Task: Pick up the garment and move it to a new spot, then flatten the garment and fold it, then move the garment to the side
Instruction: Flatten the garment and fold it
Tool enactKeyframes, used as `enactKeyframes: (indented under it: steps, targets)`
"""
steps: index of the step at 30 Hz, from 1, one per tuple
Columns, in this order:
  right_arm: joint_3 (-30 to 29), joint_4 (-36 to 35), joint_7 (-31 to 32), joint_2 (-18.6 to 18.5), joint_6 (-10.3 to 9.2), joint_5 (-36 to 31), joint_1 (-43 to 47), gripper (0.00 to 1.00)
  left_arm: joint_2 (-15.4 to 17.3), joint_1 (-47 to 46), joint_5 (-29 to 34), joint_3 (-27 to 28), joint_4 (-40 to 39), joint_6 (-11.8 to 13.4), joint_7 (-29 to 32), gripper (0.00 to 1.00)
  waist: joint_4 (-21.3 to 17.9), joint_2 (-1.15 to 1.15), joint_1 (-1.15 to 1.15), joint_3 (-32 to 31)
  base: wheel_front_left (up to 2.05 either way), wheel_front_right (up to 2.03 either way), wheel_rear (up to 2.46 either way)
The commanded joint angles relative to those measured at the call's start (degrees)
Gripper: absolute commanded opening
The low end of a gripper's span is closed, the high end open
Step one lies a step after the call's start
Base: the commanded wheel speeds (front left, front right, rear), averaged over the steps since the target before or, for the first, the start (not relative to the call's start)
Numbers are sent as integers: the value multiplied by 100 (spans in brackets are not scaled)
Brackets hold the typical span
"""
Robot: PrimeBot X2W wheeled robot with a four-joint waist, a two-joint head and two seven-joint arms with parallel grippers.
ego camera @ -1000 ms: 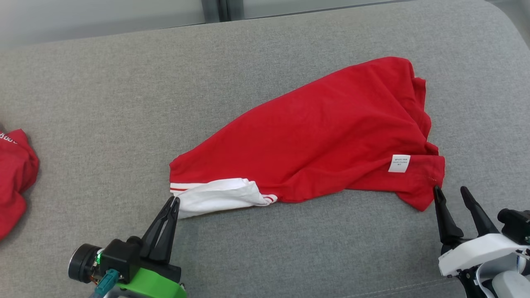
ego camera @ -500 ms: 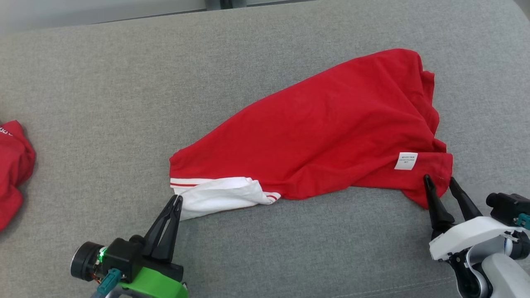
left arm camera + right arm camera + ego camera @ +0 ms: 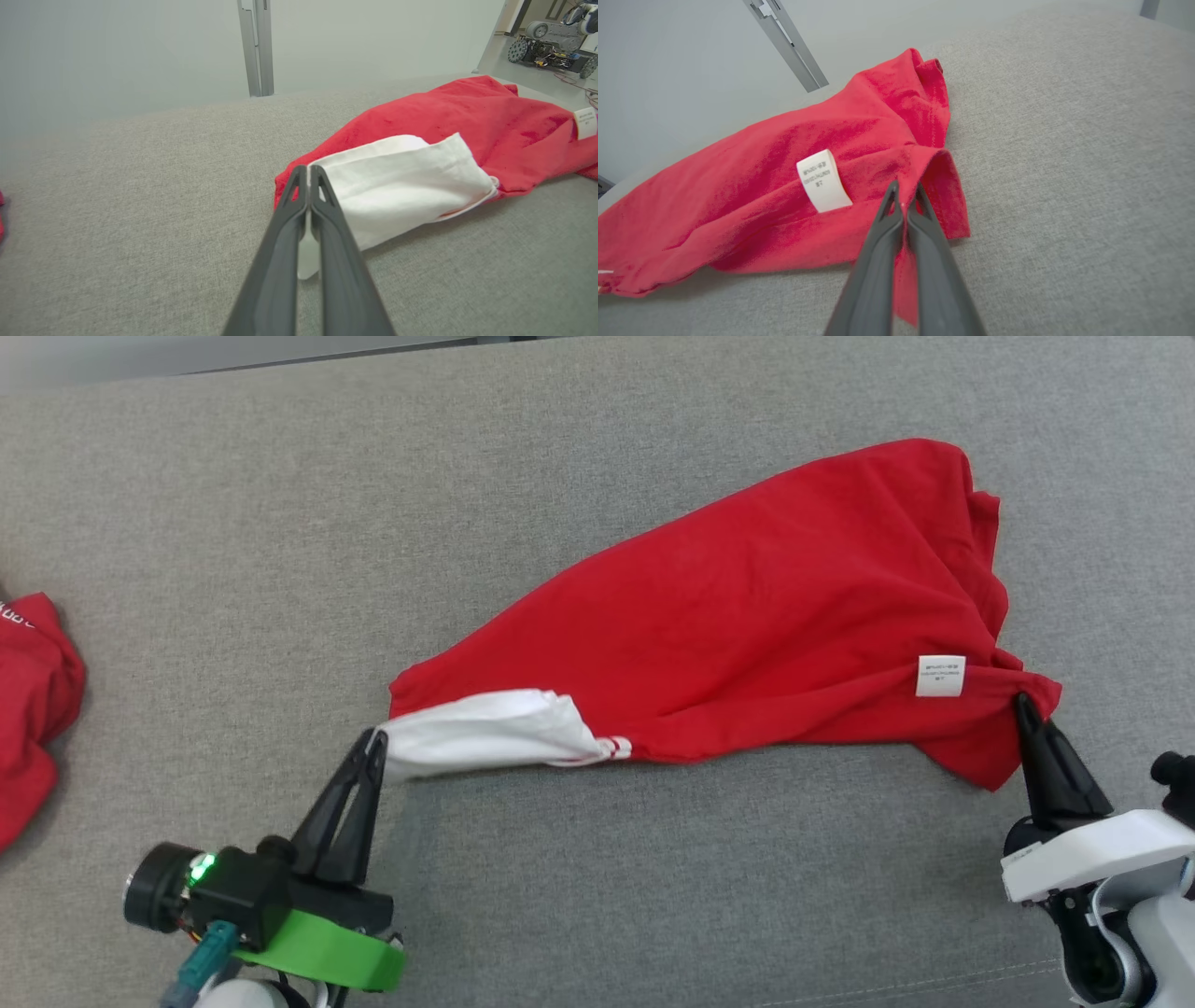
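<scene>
The garment [image 3: 747, 625] is a red shirt with a white sleeve [image 3: 485, 733] and a white label [image 3: 940, 675], lying spread on the grey cushion. My left gripper [image 3: 372, 739] is shut on the tip of the white sleeve; in the left wrist view white cloth [image 3: 402, 186] sits pinched between its dark fingers [image 3: 327, 233]. At the shirt's right corner my right gripper [image 3: 1022, 702] is shut on the red hem, just right of the label. The right wrist view has red fabric [image 3: 784, 186] caught between the closed fingers [image 3: 878, 252], beside the label [image 3: 823, 181].
Another red garment [image 3: 33, 709] lies bunched at the cushion's far left edge. The grey cushion [image 3: 597, 896] stretches wide in front of and behind the shirt. A wall and a metal post [image 3: 256, 46] stand behind the cushion, with a wheeled machine [image 3: 551, 37] on the floor at the far right.
My right gripper moved up onto the shirt's right corner and closed on the hem. The left gripper pulled the white sleeve slightly left and up. The head camera also shifted.
</scene>
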Motion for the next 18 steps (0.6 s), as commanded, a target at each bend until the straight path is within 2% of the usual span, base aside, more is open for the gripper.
enactKeyframes:
  steps: [1,5,9,14,18]
  targets:
    - [-62,-251,-7,-111,-6,29,61,0,91,-146,79,82,-164,5,-3,0,2,0,0,-15,0,0,0]
    - [-183,-1083,-10,-485,-6,261,96,0,380,-469,16,271,-806,6,-3,0,15,0,0,11,0,0,0]
    - [-243,-1792,15,-1113,-6,758,-269,0,897,-1184,-317,361,-1312,7,66,0,47,0,0,185,0,0,0]
    - [-532,-2238,380,-1852,-6,1474,-1301,0,1706,-2796,-810,250,-1783,8,680,0,88,0,0,633,0,0,0]
    - [-464,-2015,849,-2309,-6,1578,-2605,0,2333,-4545,-1099,-194,-1580,9,1102,0,105,0,0,1087,0,0,0]
